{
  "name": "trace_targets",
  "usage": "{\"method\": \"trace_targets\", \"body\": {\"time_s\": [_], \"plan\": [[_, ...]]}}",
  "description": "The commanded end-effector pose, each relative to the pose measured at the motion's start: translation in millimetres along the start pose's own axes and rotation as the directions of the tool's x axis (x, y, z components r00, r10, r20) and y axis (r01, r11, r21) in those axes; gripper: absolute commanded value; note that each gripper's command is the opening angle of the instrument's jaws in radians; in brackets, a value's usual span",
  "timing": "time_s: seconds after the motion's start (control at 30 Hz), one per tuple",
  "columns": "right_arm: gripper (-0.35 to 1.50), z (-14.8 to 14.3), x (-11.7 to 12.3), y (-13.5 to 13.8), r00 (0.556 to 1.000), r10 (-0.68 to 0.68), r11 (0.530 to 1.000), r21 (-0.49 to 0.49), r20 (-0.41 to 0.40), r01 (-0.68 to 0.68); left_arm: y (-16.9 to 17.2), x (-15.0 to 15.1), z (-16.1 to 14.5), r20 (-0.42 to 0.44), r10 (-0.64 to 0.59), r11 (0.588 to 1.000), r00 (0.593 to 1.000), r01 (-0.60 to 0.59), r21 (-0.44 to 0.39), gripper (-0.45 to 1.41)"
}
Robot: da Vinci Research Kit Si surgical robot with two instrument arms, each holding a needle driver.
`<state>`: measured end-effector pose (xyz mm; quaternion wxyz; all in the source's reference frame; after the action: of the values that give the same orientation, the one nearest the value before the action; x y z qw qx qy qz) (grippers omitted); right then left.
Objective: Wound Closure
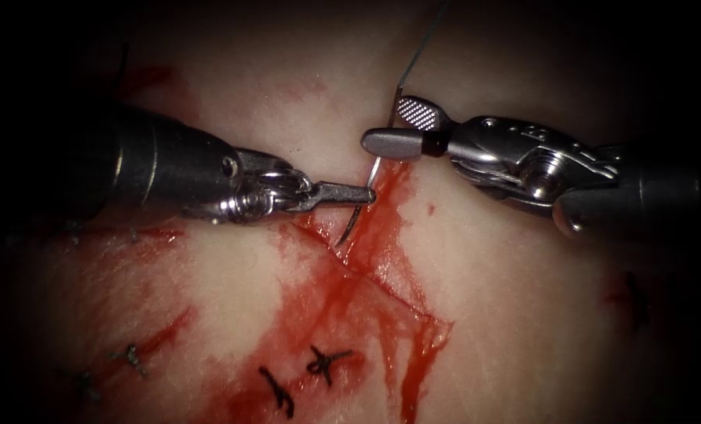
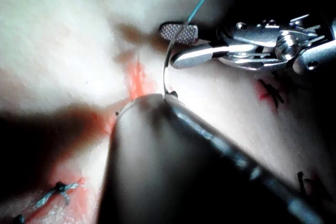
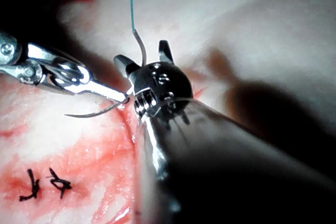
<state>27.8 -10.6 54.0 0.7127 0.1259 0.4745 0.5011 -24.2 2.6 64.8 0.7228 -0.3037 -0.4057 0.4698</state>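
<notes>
Two steel tools: left tool (image 1: 358,193) clamps the curved needle (image 1: 363,200) mid-curve, right tool (image 1: 393,127) gapes empty.

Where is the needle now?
In the endoscope view the needle is above the tissue at the cut's upper end, held mid-curve by the left tool; its thread end lies between the right tool's open jaws.

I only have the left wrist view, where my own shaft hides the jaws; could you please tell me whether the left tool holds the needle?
Observer: Yes, the left tool is shut on the needle past mid-curve, toward the tip.
Operator: Is the tip in the tissue?
Observer: No; the right wrist view shows it bare above the tissue.
Operator: And the right tool?
Observer: The right tool is open, holding nothing, astride the needle near its thread.
</notes>
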Motion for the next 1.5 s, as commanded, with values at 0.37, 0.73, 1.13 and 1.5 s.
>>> {"method": "trace_targets", "body": {"time_s": [0.37,0.73,1.13,1.5], "plan": [[-0.35,1.7,0.2,-0.2,1.000,-0.007,0.994,0.107,0.029,0.004,-0.5,-0.4,1.0,0.036,0.003,1.000,0.999,-0.003,-0.004,-0.45],[-0.35,0.8,1.0,1.6,0.990,-0.103,0.980,0.160,-0.094,0.117,2.2,2.4,0.1,-0.020,0.198,0.975,0.980,-0.199,-0.098,1.30],[-0.35,-1.3,1.2,3.4,0.860,-0.387,0.912,0.000,-0.333,0.410,1.8,6.9,-5.8,-0.304,0.572,0.770,0.762,-0.626,-0.119,1.13],[-0.35,-2.0,-0.8,-1.3,0.654,-0.671,0.739,-0.381,-0.349,0.555,-2.7,2.8,-5.6,-0.066,0.732,0.653,0.679,-0.725,-0.218,-0.45]]}}
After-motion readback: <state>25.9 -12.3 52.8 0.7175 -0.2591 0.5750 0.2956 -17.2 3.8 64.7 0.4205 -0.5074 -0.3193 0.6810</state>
